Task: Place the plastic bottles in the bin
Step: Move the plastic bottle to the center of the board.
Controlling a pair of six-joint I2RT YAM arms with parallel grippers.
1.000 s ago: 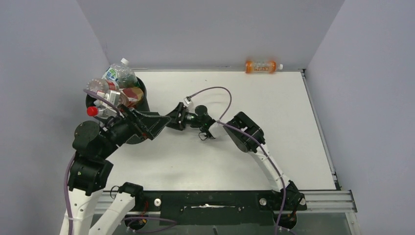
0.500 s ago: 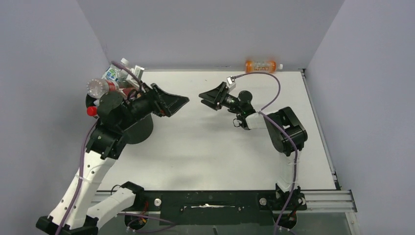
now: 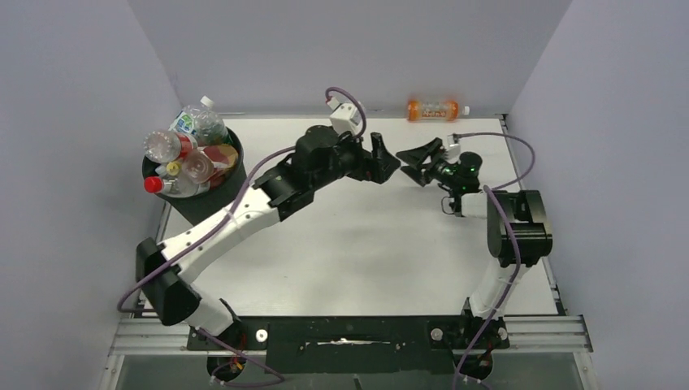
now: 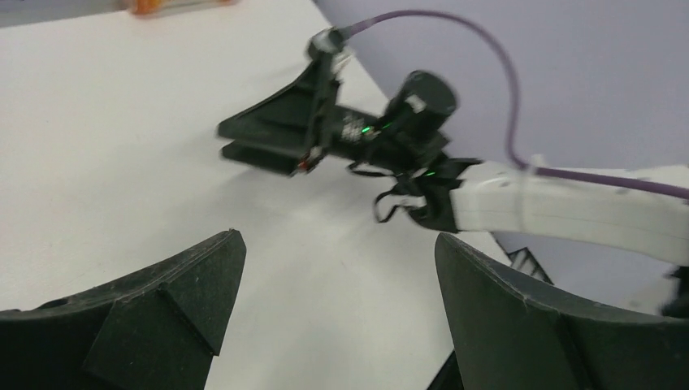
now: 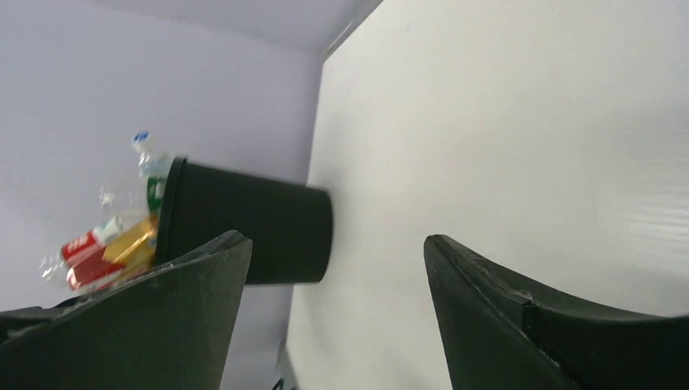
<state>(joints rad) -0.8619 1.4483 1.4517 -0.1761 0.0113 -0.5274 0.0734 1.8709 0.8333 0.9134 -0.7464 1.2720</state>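
The black bin point(image 3: 200, 208) stands at the table's left edge, heaped above its rim with plastic bottles point(image 3: 185, 151). It also shows in the right wrist view as the bin point(image 5: 244, 236) with bottles point(image 5: 110, 248) sticking out. One orange bottle point(image 3: 433, 109) lies on its side against the back wall, and its edge shows as the orange bottle point(image 4: 175, 5). My left gripper point(image 3: 388, 161) is stretched out over the middle back of the table, open and empty. My right gripper point(image 3: 409, 164) is well below it, also open and empty, and shows as the right gripper point(image 4: 268, 140).
Grey walls close in the table on the left, back and right. A purple cable point(image 3: 496, 140) loops off the right wrist and another purple cable point(image 3: 345, 96) off the left wrist. The white tabletop point(image 3: 357, 252) lies between the arms' bases and the grippers.
The left arm swung from beside the bin out to the right, to the middle back of the table. The right gripper drew back to the right and opened a little wider.
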